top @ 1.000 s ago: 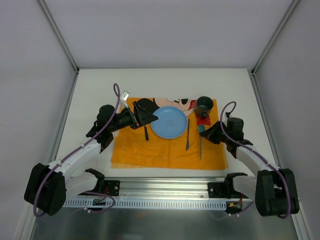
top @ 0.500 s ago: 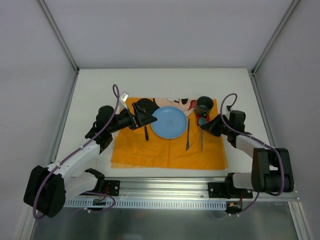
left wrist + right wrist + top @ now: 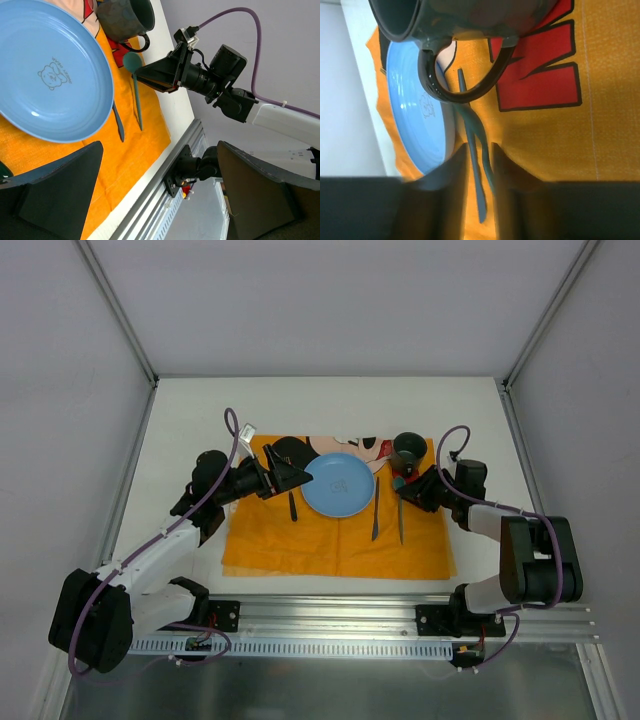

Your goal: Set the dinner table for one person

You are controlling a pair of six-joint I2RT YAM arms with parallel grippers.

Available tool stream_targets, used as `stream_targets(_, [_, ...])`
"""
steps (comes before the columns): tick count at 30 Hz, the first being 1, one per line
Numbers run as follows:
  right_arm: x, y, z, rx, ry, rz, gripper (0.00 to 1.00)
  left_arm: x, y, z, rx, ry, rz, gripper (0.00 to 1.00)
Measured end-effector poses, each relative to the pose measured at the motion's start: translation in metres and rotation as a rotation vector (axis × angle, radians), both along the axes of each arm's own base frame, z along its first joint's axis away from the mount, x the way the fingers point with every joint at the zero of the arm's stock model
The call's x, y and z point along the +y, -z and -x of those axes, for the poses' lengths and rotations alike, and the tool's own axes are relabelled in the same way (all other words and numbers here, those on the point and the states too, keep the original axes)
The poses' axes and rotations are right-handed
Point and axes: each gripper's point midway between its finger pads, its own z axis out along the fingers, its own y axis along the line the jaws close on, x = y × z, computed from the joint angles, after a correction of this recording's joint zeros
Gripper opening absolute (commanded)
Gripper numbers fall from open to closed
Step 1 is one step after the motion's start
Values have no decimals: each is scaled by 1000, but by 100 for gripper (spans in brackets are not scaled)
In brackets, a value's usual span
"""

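You have a large flat white rectangular bench [image 3: 200, 405] closed in by plain pale grey walls [image 3: 330, 300] along its far, left and right edges. Slim aluminium frame strips [image 3: 118, 310] rise from both far corners. A slotted aluminium rail [image 3: 330, 615] spans the near edge, with a dull grey metal surface [image 3: 330, 695] just outside it. The light is soft and even, and the shadows are faint.

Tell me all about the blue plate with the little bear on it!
The blue plate is round, light blue and shiny, maybe plastic, with a raised rim and a tiny bear outline drawn in its middle. It is empty and lies flat on the orange placemat. A dark utensil lies beside it on one side and what looks like a knife close to its rim on the other.
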Motion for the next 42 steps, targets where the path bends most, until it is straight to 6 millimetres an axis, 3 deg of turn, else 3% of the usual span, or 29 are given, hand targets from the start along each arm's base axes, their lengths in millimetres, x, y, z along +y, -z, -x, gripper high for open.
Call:
stream_targets(1, [0,0,0,0,3,-3,54,0,0,0,0,0,0,99])
stream_targets(5, [0,-1,-2,-6,5,-3,74,2,1,-1,2,-6,-1,99])
stream_targets(15, [-1,-10,-2,-28,9,-3,78,4,2,-2,4,-12,-2,99])
stream_targets(22, [-7,-60,11,-159,25,36,80,-2,0,2,14,33,1,99])
stream_targets(25, [-14,-88,26,-242,41,75,82,-31,-8,4,28,146,-14,99])
stream_targets(29, [-22,-117,50,-328,62,124,83,-100,-21,21,23,370,-26,93])
stream_targets(31, [-24,-126,60,-344,66,139,83,-129,-16,30,38,442,-36,88])
stream_targets(33, [-25,-133,68,-349,66,150,83,-155,-3,38,73,501,-58,84])
stream_targets(37, [-28,-133,79,-336,72,171,83,-189,33,36,146,528,-121,76])
stream_targets(42, [-30,-129,91,-312,71,178,83,-209,80,28,210,484,-239,69])
